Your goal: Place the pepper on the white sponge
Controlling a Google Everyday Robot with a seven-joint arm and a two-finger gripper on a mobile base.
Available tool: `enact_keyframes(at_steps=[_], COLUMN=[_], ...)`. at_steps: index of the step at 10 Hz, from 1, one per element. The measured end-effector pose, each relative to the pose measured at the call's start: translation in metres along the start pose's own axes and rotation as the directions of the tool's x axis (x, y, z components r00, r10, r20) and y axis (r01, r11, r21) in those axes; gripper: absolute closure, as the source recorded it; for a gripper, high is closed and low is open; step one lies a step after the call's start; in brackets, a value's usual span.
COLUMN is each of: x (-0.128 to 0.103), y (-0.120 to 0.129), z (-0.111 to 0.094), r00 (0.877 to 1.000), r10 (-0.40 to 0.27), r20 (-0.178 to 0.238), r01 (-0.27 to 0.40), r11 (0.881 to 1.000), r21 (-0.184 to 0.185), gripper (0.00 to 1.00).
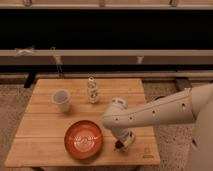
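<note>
You have one camera view, looking down at a wooden bench (50,125) in front of a dark, shelved wall.

The white arm (150,114) comes in from the right edge and bends down over the bench's front right part. Its pincer (123,144) is low over the wood, just right of the round orange-red bowl (83,139) and close to the front edge. A small dark red shape, the pepper (119,146), shows at the pincer's tip, at or just above the bench surface. You cannot tell from this view whether the fingers are pinching the pepper, pressed together or spread; the wrist hides them.

A pale block sits right against the pincer on its right side, and it may be the white sponge (128,141), but you cannot separate it cleanly from the pincer's own parts. Whether the pepper touches it is not clear either.

Further back on the bench, a clear plastic cup (61,100) stands upright at the left, and a small white bottle (92,90) stands upright near the middle, well apart from the pincer. The bowl lies between the cup and the front edge, apart from both the cup and the bottle.
</note>
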Motion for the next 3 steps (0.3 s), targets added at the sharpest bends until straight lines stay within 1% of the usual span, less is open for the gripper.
enact_keyframes(at_steps=[1,3], x=[0.0009,0.0010], y=[0.0007,0.0000], z=[0.0017,-0.0001], r00=[1.000,1.000], r10=[0.001,-0.003], r20=[-0.014,-0.020], r01=[-0.001,0.003], r11=[1.000,1.000], r21=[-0.013,-0.016], gripper=[0.69,0.48])
